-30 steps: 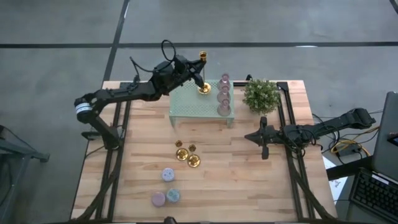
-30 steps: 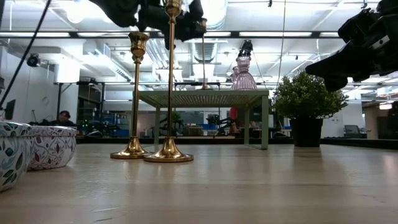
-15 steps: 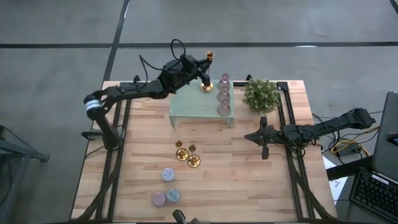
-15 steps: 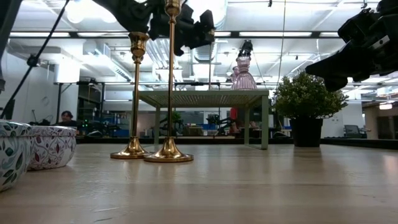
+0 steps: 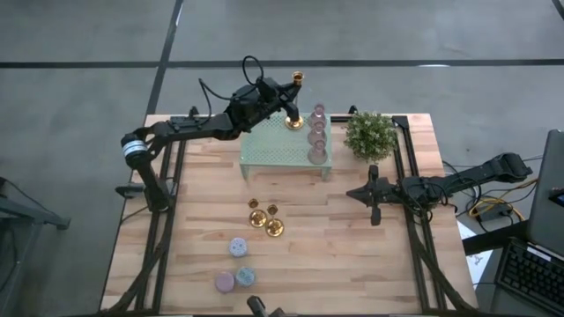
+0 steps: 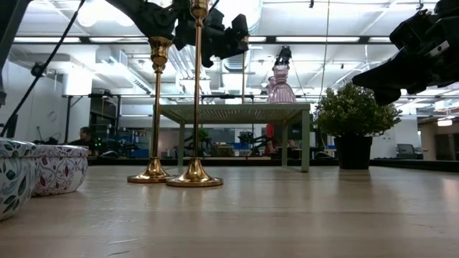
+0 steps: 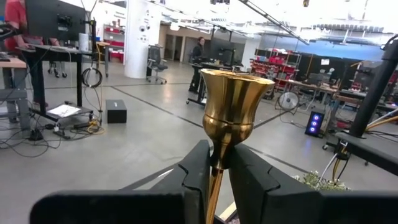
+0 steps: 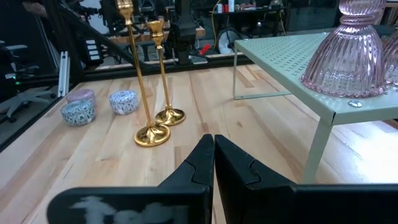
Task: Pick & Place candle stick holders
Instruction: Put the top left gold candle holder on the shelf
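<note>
Left hand clamped on thin stem of tall gold candlestick, just under its cup, over far edge of mint-green perforated stand. Candlestick base on stand top, beside row of pink glass holders. Right hand fingers together, hovering over worktop just right of stand, near potted plant. More gold candlesticks and pastel round holders on worktop in front of stand.

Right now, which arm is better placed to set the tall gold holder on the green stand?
Left. The left gripper already grips the holder over the stand; the right gripper waits shut beside it.
</note>
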Robot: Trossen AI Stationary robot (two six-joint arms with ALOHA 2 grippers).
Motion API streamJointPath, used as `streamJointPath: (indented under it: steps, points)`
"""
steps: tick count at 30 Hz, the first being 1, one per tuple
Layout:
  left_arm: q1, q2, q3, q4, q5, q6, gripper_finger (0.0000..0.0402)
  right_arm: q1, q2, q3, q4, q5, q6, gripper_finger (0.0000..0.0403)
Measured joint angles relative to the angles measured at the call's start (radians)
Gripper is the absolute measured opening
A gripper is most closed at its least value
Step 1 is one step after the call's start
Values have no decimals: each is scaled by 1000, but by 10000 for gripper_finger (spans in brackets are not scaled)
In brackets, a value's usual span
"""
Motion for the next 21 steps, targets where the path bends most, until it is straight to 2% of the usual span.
streamJointPath:
  steps: [21]
  points:
    - [0,6,-11,1,13,19,53,0,0,0,0,0,0,8]
